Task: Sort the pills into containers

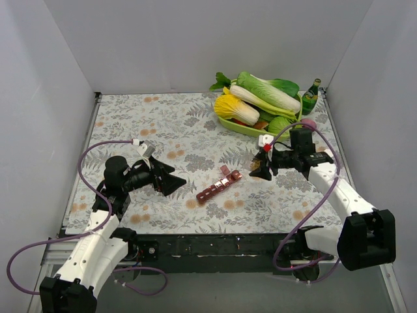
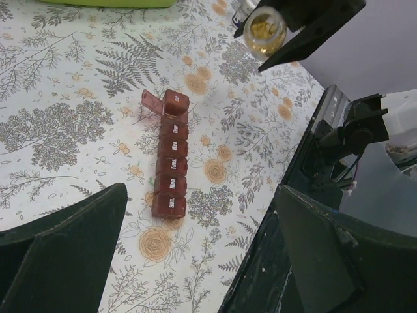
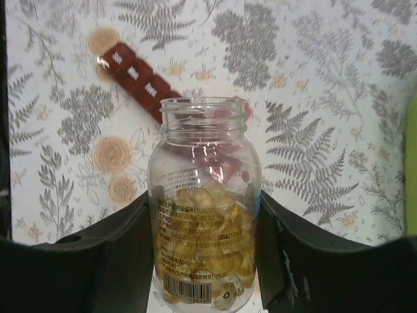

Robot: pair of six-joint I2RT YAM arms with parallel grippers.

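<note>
A dark red pill-organizer strip [image 1: 219,186] lies mid-table with day labels, the lid next to its far end flipped open; it also shows in the left wrist view [image 2: 171,166] and the right wrist view [image 3: 138,79]. My right gripper [image 3: 205,241] is shut on a clear uncapped bottle [image 3: 204,215] of yellow pills, held above the table just right of the strip's far end. The bottle also shows in the left wrist view [image 2: 264,29]. My left gripper [image 2: 195,261] is open and empty, to the left of the strip, pointing at it.
A green tray [image 1: 242,126] of vegetables stands at the back right, with a green bottle [image 1: 311,96] and a pink object [image 1: 308,124] beside it. Grey walls enclose the table. The black front edge [image 2: 287,215] runs near the left gripper.
</note>
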